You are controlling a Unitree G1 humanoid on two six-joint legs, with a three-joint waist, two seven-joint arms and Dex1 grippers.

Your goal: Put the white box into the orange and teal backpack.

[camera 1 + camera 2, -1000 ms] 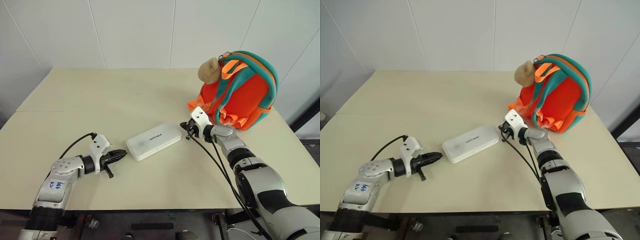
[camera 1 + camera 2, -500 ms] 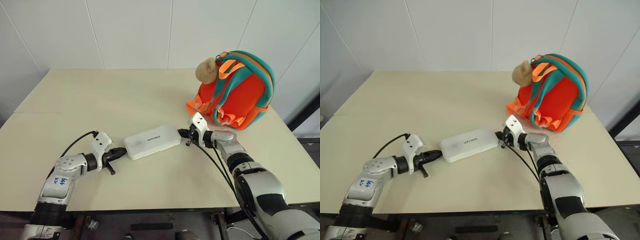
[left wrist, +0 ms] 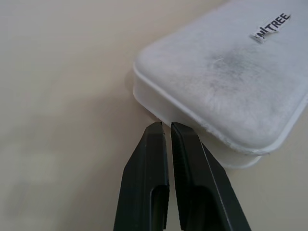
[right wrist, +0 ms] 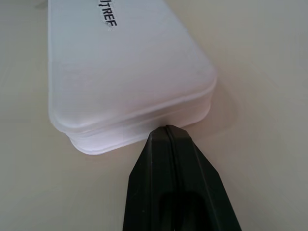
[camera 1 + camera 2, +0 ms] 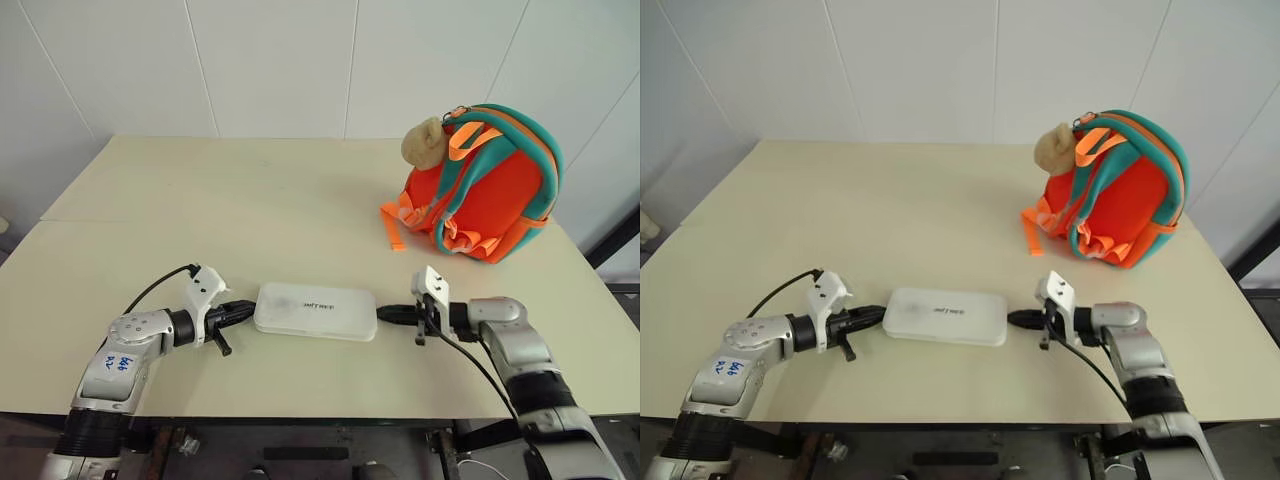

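Observation:
The white box lies flat on the table's front middle, its dark lettering facing up. My left gripper is shut, its black tips against the box's left end. My right gripper is shut too, its tips touching the box's right end. The box is pinched lengthwise between the two closed grippers. The orange and teal backpack stands upright at the table's far right, a tan plush toy hanging at its upper left and an orange webbing strap trailing onto the table.
The beige table stretches wide behind the box. White wall panels stand behind the table. A dark bar runs past the table's right edge. Black cables trail from both wrists.
My right gripper has pulled back toward me, and the box has swung from a slant to lie crosswise between both grippers, nearer the front edge. The left gripper stayed put. The camera shifted slightly.

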